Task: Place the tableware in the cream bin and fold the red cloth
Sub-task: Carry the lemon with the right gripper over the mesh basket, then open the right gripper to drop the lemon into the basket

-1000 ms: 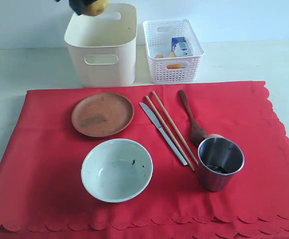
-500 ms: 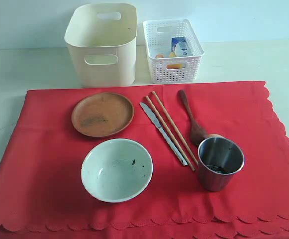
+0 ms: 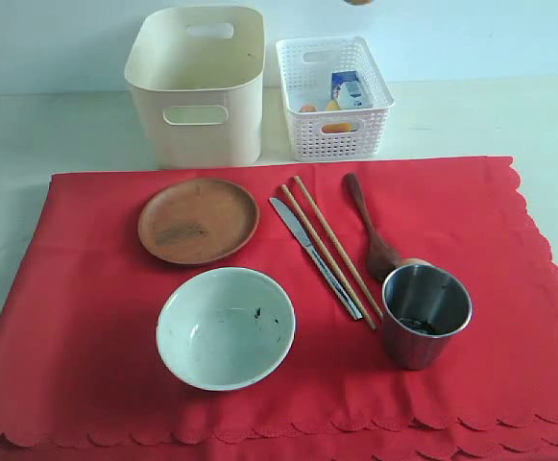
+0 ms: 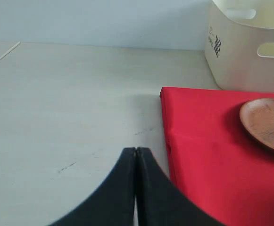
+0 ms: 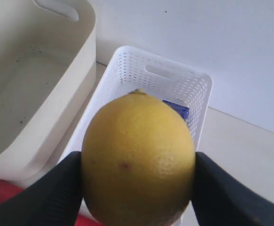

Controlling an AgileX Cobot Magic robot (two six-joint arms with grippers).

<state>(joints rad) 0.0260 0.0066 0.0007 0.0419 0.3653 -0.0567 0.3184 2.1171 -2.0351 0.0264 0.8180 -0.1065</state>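
Note:
The red cloth (image 3: 86,288) lies flat with the brown plate (image 3: 199,220), pale bowl (image 3: 226,327), steel cup (image 3: 425,315), knife (image 3: 314,256), chopsticks (image 3: 331,248) and wooden spoon (image 3: 370,226) on it. Behind it stands the cream bin (image 3: 194,86), with nothing showing inside. My right gripper (image 5: 138,174) is shut on a yellow lemon (image 5: 138,155) above the white lattice basket (image 5: 160,80), beside the bin (image 5: 33,84). My left gripper (image 4: 136,151) is shut on nothing, low over bare table by the cloth's (image 4: 207,155) edge.
The white basket (image 3: 334,96) holds a blue-white milk carton (image 3: 348,89) and some orange pieces. A sliver of the lemon (image 3: 358,2) shows at the exterior view's top edge. Pale bare table surrounds the cloth, and a wall runs behind the bins.
The lemon in my right gripper moved from above the cream bin's rim rightward to above the white basket. The tableware and cloth have not moved.

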